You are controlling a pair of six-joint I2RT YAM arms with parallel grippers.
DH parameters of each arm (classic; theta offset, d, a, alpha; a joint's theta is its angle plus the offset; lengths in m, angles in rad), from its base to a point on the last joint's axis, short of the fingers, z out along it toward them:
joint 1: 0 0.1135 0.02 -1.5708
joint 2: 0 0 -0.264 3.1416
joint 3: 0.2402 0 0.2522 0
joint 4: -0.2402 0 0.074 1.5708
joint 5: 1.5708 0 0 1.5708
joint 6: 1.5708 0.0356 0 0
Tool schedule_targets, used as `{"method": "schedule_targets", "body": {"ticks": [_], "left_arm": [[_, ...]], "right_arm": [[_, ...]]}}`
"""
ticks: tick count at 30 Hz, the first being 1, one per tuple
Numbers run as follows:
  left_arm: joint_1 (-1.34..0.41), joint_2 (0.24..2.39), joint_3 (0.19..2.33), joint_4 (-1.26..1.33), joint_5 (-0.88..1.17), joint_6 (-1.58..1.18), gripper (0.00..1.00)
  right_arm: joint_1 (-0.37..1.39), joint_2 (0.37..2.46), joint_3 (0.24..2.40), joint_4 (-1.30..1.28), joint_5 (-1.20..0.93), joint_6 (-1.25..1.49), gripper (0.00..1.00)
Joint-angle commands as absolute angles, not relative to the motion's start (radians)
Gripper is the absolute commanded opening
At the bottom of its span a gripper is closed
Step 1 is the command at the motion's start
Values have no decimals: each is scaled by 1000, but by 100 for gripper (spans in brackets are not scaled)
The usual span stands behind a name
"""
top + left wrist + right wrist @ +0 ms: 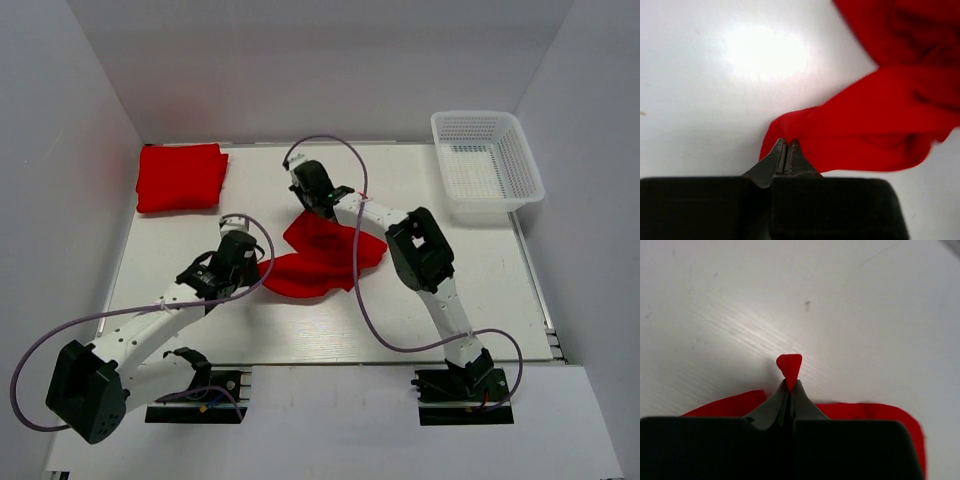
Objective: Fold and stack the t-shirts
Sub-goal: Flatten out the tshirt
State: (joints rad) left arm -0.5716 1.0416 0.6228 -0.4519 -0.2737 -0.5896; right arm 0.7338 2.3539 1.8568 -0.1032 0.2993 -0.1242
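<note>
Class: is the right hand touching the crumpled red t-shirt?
Touching. The right wrist view shows the right hand shut on the crumpled t-shirt, with a tip of cloth poking out beyond it.

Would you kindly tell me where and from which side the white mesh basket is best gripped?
Take the white mesh basket by its near rim, coming straight down from above. It stands upright with its open side up, and that thin wall probably suits a pinch better than its wide body.
</note>
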Motion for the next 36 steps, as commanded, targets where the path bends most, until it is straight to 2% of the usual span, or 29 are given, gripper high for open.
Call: {"method": "schedule_targets", "body": {"ticks": [1,6,11,12,16,19,21,26,28,31,36], "left_arm": [[-562,1054,770,-540,-474,-614,0],[-552,1074,969,-600,-692,-614,0],[-552,1135,1197,-721,-923,-623,0],[-552,1135,1227,-721,-923,-623,0],[-552,1106,1344,-695,-979,-540,0],[-552,1008,1356,-550,-988,-393,0],[-552,912,1347,-416,-945,-263,0],[-552,769,1423,-336,-672,-77,0],[-552,741,1453,-325,-516,-35,0],[-552,732,1541,-353,-390,-26,0],[-552,741,1678,-376,-295,-8,0]], "right_arm": [[704,2125,1852,99,503,-92,0],[644,1945,1766,172,655,-84,0],[557,1599,1510,310,724,-182,0],[557,1598,1509,319,724,-183,0],[535,1365,1462,342,733,-271,0],[528,1239,1453,345,736,-322,0],[525,1156,1457,347,729,-360,0],[529,1052,1566,244,670,-399,0],[531,1011,1653,162,597,-391,0],[531,970,1759,70,495,-358,0],[531,962,1907,43,440,-368,0]]}}
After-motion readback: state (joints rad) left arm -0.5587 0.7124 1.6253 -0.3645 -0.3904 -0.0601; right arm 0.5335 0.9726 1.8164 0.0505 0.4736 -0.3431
